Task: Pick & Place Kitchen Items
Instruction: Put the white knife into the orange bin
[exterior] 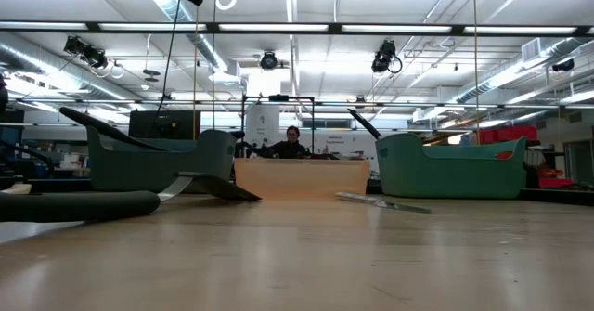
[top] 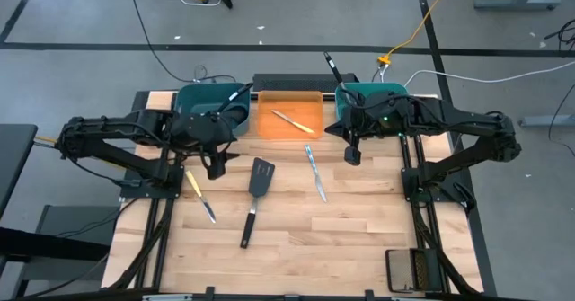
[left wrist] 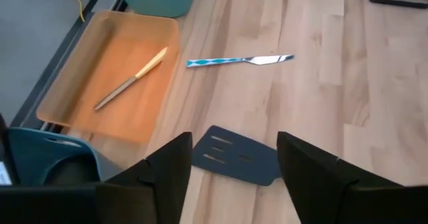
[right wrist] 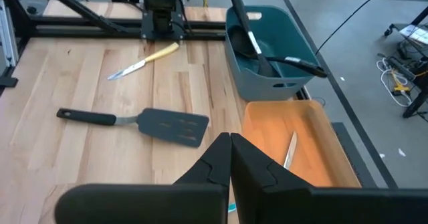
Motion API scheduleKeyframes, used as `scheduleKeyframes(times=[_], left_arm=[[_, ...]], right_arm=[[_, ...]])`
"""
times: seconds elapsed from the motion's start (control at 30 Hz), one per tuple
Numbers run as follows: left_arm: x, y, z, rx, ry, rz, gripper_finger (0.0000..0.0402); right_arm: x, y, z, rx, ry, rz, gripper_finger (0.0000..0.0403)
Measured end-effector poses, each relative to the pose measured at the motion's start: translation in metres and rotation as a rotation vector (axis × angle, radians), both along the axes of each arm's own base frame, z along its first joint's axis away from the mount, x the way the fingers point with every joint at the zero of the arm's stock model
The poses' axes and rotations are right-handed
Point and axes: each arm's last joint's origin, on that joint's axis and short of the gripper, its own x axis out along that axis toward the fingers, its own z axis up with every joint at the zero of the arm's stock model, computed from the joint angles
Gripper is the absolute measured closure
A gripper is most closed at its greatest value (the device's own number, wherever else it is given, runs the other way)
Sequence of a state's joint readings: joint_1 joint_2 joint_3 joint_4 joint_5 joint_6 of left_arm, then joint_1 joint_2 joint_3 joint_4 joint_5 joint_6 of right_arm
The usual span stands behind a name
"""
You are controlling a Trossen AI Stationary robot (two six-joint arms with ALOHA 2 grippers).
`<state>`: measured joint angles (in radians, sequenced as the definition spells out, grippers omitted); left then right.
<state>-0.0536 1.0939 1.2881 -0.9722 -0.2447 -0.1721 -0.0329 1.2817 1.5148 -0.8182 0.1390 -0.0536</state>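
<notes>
Above the slotted spatula [left wrist: 235, 155], left gripper [left wrist: 231, 177] apart; right gripper [right wrist: 231, 158] together; no legible writing.

Three knives [top: 199, 196], one spatula [top: 255, 197], two teal bins [top: 208, 99], one orange tray [top: 289, 136].

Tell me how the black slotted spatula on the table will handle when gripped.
The black slotted spatula lies flat, so it probably won't roll. Its wide blade and slim handle suggest it may pivot if nudged at one end. It looks light and fairly stiff.
</notes>
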Motion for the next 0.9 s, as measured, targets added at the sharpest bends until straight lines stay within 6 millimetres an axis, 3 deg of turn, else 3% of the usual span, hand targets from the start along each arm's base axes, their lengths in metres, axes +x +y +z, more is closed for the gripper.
scheduleKeyframes(times=[0.43, 0.9], left_arm=[[0.0, -0.01, 0.0, -0.047, 0.002, -0.079, 0.0283], [0.0, -0.011, 0.0, -0.047, 0.003, -0.083, 0.035]], right_arm=[[0.011, 0.007, -0.034, 0.002, 0.059, 0.028, 0.0394], [0.014, 0.014, -0.057, 0.048, 0.108, 0.049, 0.0394]])
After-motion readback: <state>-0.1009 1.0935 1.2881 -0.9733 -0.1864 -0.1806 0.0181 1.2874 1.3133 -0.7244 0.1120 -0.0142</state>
